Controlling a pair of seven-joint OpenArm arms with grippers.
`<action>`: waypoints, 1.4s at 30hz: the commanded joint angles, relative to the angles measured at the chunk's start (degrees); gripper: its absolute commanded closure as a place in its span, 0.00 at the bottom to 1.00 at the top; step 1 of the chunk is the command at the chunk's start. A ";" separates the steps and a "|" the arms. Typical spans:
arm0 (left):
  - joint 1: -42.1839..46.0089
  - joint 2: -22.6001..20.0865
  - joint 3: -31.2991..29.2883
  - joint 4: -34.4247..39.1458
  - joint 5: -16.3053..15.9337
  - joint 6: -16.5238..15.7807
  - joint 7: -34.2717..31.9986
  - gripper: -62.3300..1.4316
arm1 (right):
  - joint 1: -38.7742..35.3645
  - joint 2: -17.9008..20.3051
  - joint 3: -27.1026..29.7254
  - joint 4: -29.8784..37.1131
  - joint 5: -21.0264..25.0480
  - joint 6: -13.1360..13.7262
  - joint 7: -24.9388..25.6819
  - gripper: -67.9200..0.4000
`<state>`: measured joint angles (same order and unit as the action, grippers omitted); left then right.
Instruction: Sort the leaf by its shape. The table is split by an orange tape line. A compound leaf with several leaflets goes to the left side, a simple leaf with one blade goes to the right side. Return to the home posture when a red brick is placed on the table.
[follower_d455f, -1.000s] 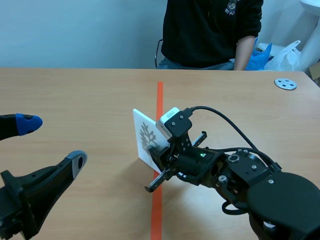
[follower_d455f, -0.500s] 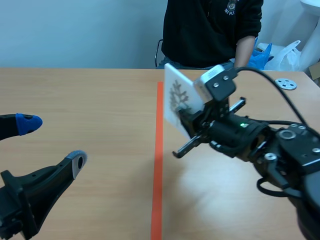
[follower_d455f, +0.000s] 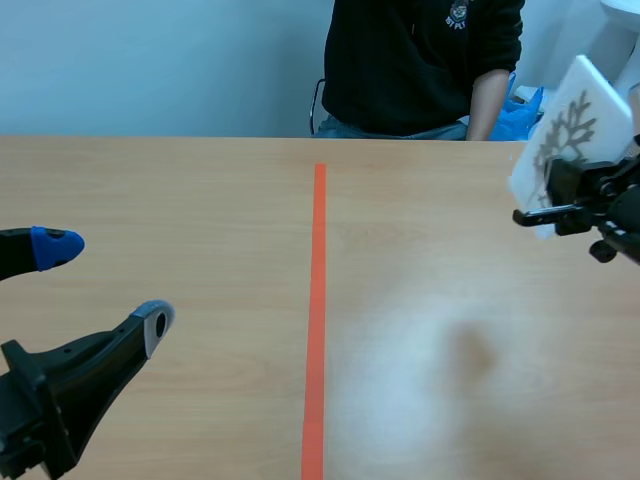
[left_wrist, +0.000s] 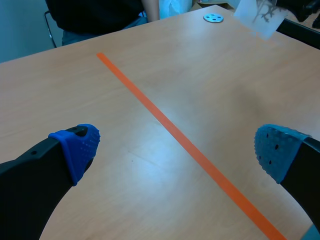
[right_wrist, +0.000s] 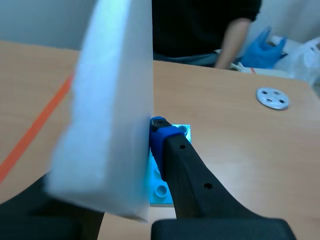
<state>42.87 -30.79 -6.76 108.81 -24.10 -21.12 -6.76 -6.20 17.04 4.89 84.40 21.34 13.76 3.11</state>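
Since a second ago the card (follower_d455f: 590, 90) is up off the line (follower_d455f: 318, 300) and far over to the right, carried high by the right arm, while the left arm has not stirred. The card now hangs in the air above the right side of the surface (follower_d455f: 200, 180), close to the scene's right edge and touching nothing below. It is tilted, with its printed leaf (follower_d455f: 568, 125) facing back toward the middle. The right fingers (right_wrist: 175, 150) are clamped on its lower edge; in the right wrist view one blue pad presses flat against the card's side, and the other finger is hidden behind the card. This looks like the carry step of sorting, with the placing not yet done. The next move calls for bringing the card down onto the right side, well clear of the line, then letting the fingers part and drawing back without tipping it. The print seems to branch into many small parts, so it may be a compound leaf that belongs on the left; I cannot tell for sure at this size. The left fingers (left_wrist: 75, 150) are spread wide with nothing between them, low at the near left. No red brick shows.
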 joint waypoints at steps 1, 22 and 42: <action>0.11 0.28 -0.11 0.85 -0.55 -0.09 -1.14 0.00 | 2.91 0.90 -1.03 -3.08 0.37 -0.74 0.66 0.94; 0.11 0.28 -0.11 0.85 -0.55 -0.07 -1.16 0.00 | 27.65 0.55 -4.48 -45.13 -2.19 -0.92 7.61 0.94; 0.09 0.28 -0.11 0.85 -0.55 -0.07 -1.18 0.00 | 26.14 1.84 -5.70 -43.89 -3.52 -1.68 6.71 0.46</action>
<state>42.87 -30.79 -6.76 108.81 -24.10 -21.10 -6.76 19.14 16.93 -1.26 37.93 16.71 11.62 8.91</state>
